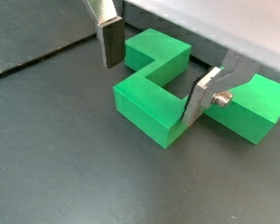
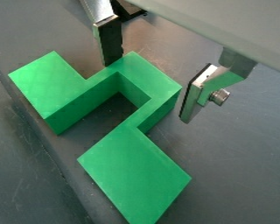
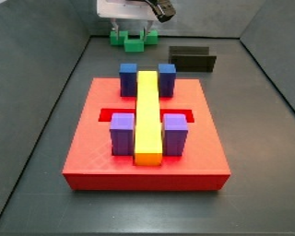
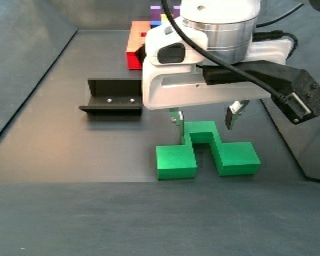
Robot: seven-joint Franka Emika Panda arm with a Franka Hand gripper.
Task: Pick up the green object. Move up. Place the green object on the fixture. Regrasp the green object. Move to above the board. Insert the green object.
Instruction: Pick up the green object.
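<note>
The hand [image 1: 154, 72] has brushed silver metal fingers [image 1: 108, 41], hanging over the matt, smooth plastic green object [image 1: 154, 101], while the bench [image 1: 49, 166] looks dark and matt, and the fixture [image 4: 116, 98] is black and slightly glossy.

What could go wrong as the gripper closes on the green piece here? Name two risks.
1. The gripper is open, its fingers straddling the green object's middle bar; one finger sits at the notch, so it may catch an edge.
2. An off-centre grasp could twist the piece before it reaches the fixture.
</note>
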